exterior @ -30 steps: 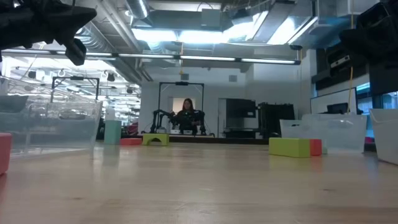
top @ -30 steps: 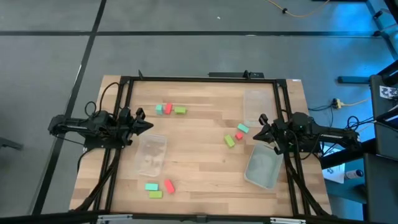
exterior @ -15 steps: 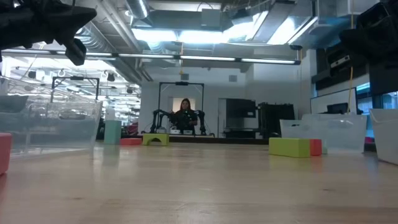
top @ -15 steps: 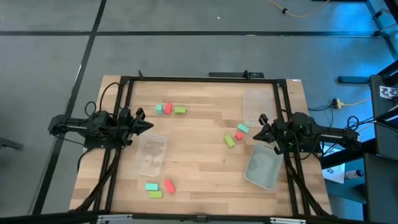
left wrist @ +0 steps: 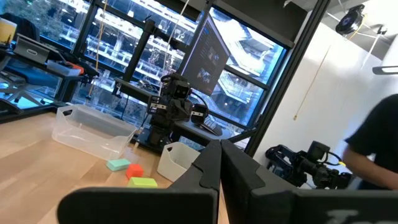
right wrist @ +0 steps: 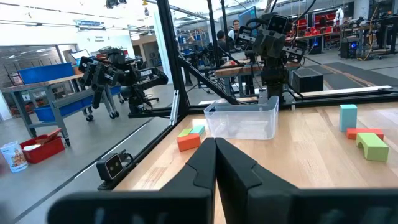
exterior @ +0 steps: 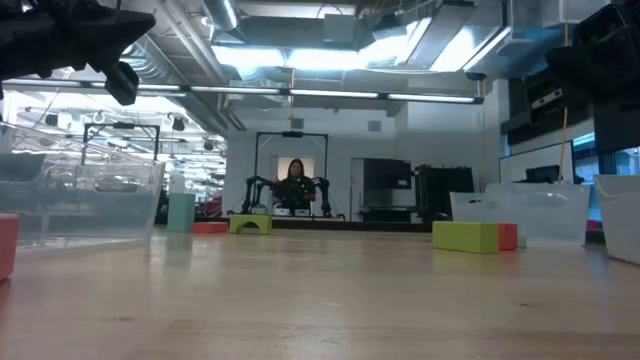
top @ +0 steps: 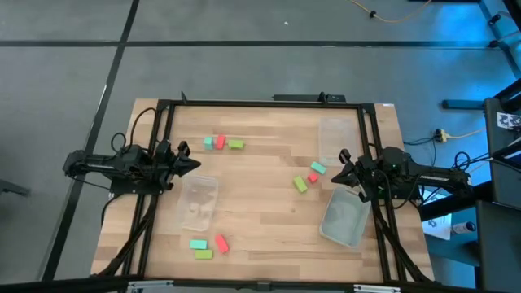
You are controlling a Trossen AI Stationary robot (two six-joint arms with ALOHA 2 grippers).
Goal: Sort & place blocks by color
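Observation:
Small teal, red and lime blocks sit on the wooden table in three loose groups: at the far left (top: 220, 143), at the right (top: 310, 177) and at the near left (top: 207, 246). No block is inside a tub. My left gripper (top: 195, 164) hovers shut at the table's left side, beside a clear tub (top: 198, 202), and shows shut in its wrist view (left wrist: 221, 165). My right gripper (top: 334, 176) hovers shut at the right side, just right of the right group, and shows shut in its wrist view (right wrist: 216, 162). Neither holds anything.
Two more clear tubs stand on the right, one far (top: 333, 137) and one near (top: 343, 220). A black frame (top: 260, 103) runs round the table. Bare wood lies between the groups in the middle. Far behind the table a person (exterior: 296, 180) sits.

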